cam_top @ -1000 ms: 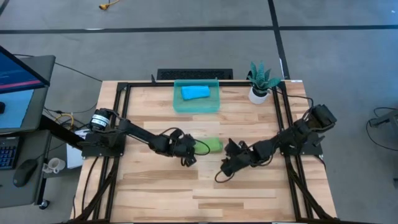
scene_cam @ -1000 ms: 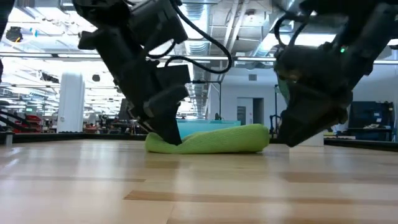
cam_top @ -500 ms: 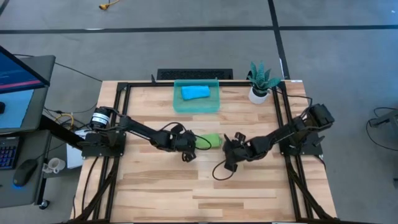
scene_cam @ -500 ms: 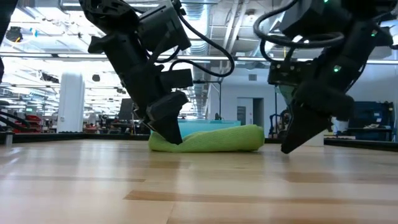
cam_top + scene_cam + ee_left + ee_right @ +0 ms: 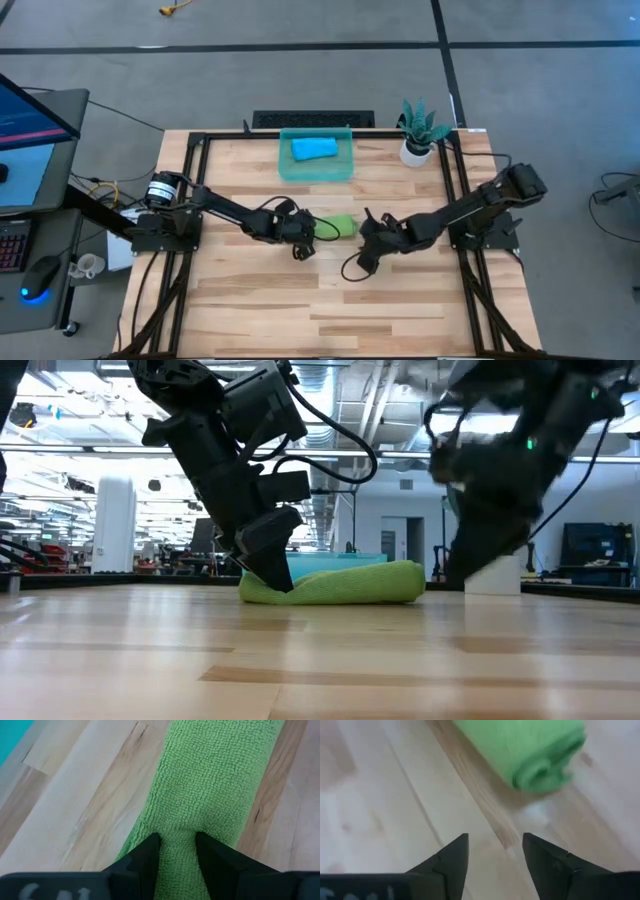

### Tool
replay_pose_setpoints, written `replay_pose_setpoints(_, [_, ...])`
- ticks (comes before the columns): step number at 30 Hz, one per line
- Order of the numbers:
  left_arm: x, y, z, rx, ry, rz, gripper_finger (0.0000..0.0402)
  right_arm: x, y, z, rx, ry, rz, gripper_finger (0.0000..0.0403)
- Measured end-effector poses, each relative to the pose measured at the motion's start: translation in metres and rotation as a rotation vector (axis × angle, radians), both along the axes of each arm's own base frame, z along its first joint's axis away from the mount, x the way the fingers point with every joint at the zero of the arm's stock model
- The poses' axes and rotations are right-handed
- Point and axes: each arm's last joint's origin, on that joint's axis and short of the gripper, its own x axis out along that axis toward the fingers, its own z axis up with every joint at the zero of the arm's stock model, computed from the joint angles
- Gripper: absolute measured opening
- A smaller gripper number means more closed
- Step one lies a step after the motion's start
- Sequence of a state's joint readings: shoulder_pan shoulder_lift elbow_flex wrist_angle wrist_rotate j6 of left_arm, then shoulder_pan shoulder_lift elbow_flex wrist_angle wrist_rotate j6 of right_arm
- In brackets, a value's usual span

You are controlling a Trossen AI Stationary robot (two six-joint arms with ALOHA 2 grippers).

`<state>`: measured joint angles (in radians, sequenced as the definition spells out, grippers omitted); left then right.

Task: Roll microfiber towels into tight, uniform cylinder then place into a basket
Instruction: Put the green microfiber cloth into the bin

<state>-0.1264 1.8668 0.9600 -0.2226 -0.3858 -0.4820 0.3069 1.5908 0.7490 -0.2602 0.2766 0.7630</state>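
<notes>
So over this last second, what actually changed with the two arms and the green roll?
The right gripper, open and empty, slid in along the table toward the free end of the green towel and stops short of it. The left gripper nudged the roll slightly toward the basket and stays clamped on its other end. The blue towel stays in the basket.

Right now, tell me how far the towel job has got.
Done: the blue towel lies rolled in the basket. In hand: the green towel is rolled and lies on the table, the left gripper pinching one end of it. The right gripper is open beside the other end, holding nothing. Left: get the green roll into the basket.
</notes>
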Motion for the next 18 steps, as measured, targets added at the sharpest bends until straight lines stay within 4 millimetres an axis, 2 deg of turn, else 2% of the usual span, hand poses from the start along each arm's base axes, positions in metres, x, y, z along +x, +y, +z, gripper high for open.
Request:
replay_pose_setpoints(6, [0.000, 0.000, 0.000, -0.004, -0.001, -0.001, 0.0127, -0.012, -0.010, 0.045, -0.048, -0.134, 0.034, 0.0187])
replay_pose_setpoints(9, [0.000, 0.000, 0.000, -0.004, -0.001, -0.002, 0.0127, -0.027, -0.016, 0.067, -0.109, -0.192, -0.007, 0.0174])
replay_pose_setpoints(11, [0.000, 0.000, 0.000, -0.004, -0.001, -0.002, 0.0127, -0.036, -0.018, 0.075, -0.139, -0.227, -0.046, 0.0166])
replay_pose_setpoints(14, [0.000, 0.000, 0.000, -0.005, -0.001, -0.002, 0.0127, -0.050, -0.016, 0.064, -0.122, -0.261, -0.096, 0.0158])
replay_pose_setpoints(18, [0.000, 0.000, 0.000, -0.010, 0.000, -0.004, 0.0127, -0.062, -0.013, 0.029, -0.009, -0.322, -0.200, 0.0149])
